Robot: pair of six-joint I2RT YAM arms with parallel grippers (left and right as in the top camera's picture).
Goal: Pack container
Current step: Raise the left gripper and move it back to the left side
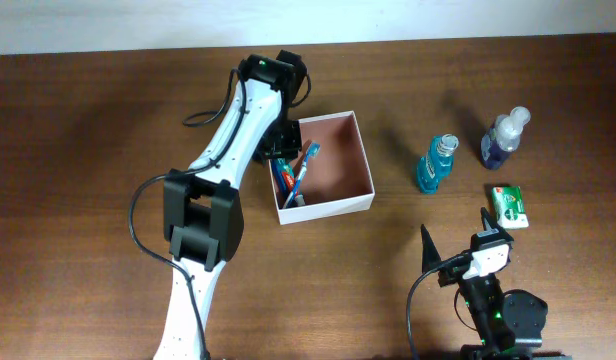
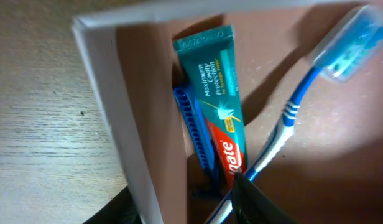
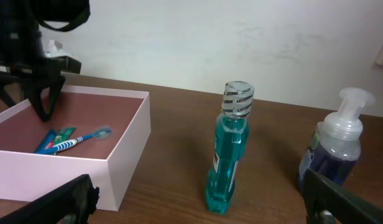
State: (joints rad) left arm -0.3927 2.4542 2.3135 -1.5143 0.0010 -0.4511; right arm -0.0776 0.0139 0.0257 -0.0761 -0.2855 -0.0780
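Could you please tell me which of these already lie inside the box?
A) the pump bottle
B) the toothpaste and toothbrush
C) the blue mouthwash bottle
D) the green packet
B: the toothpaste and toothbrush lie inside the box, while the mouthwash bottle, pump bottle and green packet sit outside it on the table.

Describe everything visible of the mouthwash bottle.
The mouthwash bottle is clear plastic, narrow, filled to the neck with teal liquid; a printed seal wraps its cap. It stands upright on the brown wooden table, between the container and the pump bottle, apart from both. Only the table touches it; the open right gripper faces it without contact.
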